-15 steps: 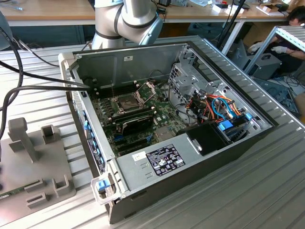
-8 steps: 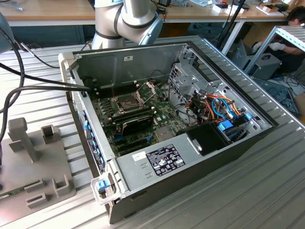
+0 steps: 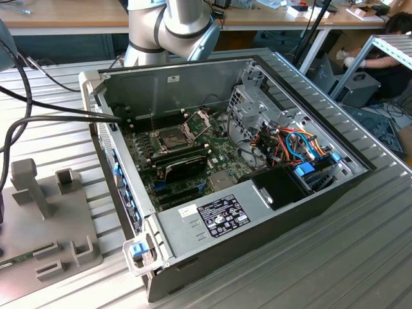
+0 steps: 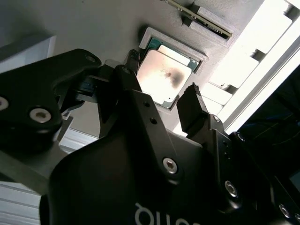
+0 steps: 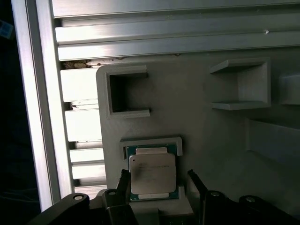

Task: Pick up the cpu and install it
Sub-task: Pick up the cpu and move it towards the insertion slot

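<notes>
The cpu [image 4: 165, 79] is a small square chip with a silver-grey metal top. It lies flat in a shallow recess of a grey holder block [image 5: 211, 140] and also appears in the first wrist view [image 5: 152, 171]. My gripper [image 4: 163, 75] hangs just over it, open, with one black finger [image 4: 194, 108] on each side of the chip and a small gap to each edge. The first wrist view shows the same straddle [image 5: 158, 177]. In the exterior view the motherboard's socket [image 3: 170, 138] sits inside the open computer case [image 3: 257, 212], its hinged metal frame [image 3: 198, 120] raised.
The grey holder block [image 3: 45, 219] stands on the slatted metal table at the exterior view's left, with upright posts and pockets [image 5: 126, 91]. Black cables [image 3: 38, 112] run across toward the case. A person's hand [image 3: 351, 61] is at the far right.
</notes>
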Available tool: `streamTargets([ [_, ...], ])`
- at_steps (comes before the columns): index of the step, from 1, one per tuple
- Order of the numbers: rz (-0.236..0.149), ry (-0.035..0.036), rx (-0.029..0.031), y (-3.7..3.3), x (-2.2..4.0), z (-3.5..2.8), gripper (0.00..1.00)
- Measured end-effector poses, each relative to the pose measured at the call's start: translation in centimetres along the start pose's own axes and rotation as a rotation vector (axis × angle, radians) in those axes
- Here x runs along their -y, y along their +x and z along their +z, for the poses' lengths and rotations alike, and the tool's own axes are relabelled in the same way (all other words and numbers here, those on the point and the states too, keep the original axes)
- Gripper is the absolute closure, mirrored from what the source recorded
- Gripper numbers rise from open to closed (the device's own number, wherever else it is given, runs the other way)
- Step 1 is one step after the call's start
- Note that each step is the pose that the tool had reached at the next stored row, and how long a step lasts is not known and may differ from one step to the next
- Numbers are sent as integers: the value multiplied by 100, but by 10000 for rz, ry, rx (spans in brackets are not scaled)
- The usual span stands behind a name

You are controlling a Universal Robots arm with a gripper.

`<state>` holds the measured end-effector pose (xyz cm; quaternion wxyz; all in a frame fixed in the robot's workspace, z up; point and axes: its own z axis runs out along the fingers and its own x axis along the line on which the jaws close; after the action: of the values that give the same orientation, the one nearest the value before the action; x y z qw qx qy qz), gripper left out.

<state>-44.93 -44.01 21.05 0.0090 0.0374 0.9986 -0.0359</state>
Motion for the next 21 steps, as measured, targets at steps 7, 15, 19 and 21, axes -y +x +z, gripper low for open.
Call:
streamTargets([
  [7,2,-3,60,17,-1,26,40],
  [15,-99,-2,68,18,-2,35,40],
  [19,-104,-3,70,19,-3,36,40],
  [21,-150,-6,79,19,-3,38,40],
])
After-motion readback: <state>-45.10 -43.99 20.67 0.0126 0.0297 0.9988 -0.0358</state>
